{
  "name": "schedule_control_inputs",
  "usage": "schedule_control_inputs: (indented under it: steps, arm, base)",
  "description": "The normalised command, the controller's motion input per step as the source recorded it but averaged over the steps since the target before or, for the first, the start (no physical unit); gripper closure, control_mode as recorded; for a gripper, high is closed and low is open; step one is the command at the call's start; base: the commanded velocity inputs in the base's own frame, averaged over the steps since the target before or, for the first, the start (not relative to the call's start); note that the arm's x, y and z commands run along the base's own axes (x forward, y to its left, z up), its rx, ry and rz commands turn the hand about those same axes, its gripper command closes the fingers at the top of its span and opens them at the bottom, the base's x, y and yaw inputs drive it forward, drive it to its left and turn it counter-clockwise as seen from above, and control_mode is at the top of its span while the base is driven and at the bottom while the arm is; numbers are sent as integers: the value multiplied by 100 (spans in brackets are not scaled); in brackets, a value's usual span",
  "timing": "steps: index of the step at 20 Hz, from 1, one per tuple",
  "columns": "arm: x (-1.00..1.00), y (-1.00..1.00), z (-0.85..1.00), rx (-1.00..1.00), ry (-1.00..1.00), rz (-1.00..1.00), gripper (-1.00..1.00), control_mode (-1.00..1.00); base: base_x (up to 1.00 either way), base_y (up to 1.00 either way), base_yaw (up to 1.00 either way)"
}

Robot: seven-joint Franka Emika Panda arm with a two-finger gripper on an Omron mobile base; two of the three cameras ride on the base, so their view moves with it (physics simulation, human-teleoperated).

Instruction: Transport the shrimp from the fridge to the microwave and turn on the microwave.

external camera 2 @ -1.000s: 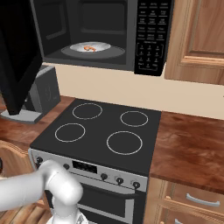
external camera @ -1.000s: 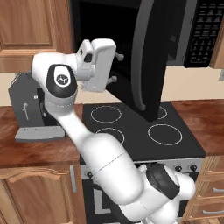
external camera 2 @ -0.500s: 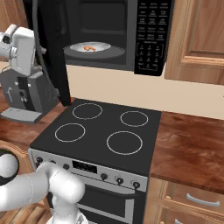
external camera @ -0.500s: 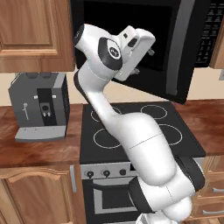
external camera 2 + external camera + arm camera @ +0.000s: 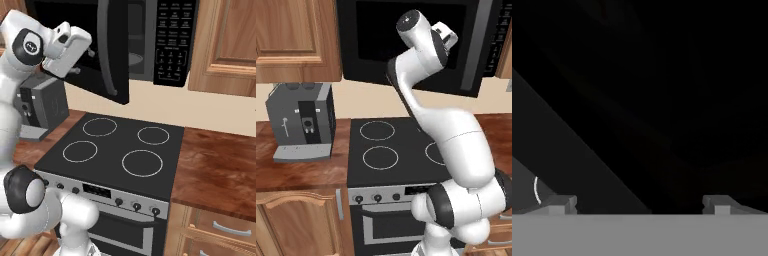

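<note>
The microwave hangs above the stove, its dark-windowed door swung most of the way toward shut but still ajar. The long vertical handle stands at the door's free edge. My gripper is against the door's outer face, also seen as the gripper from the left. In the hand view the gripper faces the black door at close range, fingertips far apart, open and holding nothing. The shrimp is hidden behind the door. The fridge is out of view.
A grey-and-black coffee machine stands on the wooden counter left of the black stove. Brown wooden cabinets flank the microwave. More counter stretches right of the stove.
The microwave door has swung from wide open to nearly shut. My arm and hand have swept across with it, staying against its outer face. The jaws stayed open.
</note>
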Motion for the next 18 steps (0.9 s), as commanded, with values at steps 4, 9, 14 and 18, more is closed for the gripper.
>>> schedule_control_inputs:
  steps: [4, 9, 14, 18]
  arm:
    - [95, -79, -11, 17, -3, 48, -100, -100]
    - [100, -68, -25, 12, -3, 52, -100, -100]
    - [100, -49, -37, 7, -3, 55, -100, -100]
    - [98, -32, -33, 2, -6, 53, -100, -100]
  base:
    - [0, 0, 0]
    - [0, 0, 0]
    - [0, 0, 0]
    - [0, 0, 0]
